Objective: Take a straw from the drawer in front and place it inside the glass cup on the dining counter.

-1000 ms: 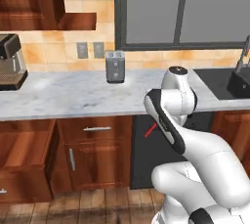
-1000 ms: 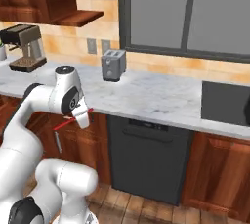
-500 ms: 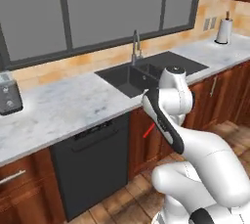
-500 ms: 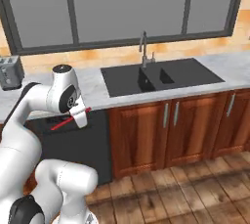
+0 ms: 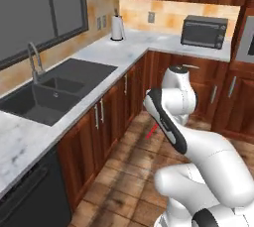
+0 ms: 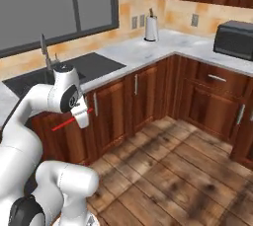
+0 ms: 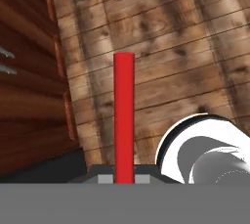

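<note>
Pincer [image 7: 124, 179] grips the straw [image 7: 124, 120] over wood floor [image 7: 185, 47], beside cabinets [image 7: 29, 96].

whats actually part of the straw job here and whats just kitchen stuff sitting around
Job in hand:
- straw, red, gripped in the shut hand

Just about:
- paper towel roll on the worktop
- toaster oven in the corner
- sink with its tap
- cabinet doors below the worktop

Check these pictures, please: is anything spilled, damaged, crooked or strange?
Nothing looks spilled or damaged. The one unusual sight is the red straw, clamped in the shut tool and sticking out over the wooden floor, beside the sink cabinets.
</note>
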You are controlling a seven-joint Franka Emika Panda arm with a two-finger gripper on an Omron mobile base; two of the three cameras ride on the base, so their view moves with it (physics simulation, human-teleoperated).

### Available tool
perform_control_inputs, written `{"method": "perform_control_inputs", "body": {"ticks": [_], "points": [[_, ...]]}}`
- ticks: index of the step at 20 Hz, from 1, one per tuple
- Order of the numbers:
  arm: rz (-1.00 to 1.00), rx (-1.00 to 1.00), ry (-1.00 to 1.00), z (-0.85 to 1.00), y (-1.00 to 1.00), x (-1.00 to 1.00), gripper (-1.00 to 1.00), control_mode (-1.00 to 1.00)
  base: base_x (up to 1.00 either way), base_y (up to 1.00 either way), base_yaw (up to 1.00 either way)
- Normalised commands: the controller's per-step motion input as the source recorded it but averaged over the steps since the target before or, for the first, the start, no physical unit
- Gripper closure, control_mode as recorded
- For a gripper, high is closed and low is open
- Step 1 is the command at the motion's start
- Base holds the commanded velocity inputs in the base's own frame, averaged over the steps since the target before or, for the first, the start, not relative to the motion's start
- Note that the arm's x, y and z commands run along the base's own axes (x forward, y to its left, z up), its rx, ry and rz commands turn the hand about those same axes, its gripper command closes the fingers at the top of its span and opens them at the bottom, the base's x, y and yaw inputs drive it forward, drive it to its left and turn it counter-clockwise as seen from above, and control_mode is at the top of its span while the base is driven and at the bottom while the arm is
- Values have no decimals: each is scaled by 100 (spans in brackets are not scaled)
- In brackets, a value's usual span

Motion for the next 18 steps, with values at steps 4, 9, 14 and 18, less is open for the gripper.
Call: {"method": "perform_control_inputs", "body": {"ticks": [4,9,14,18], "points": [[0,0,0,0,0,0,100,100,0,-35,-81],[0,0,0,0,0,0,100,100,0,-35,-80],[0,0,0,0,0,0,100,100,0,-32,-79],[0,0,0,0,0,0,100,100,3,-34,-79]]}}
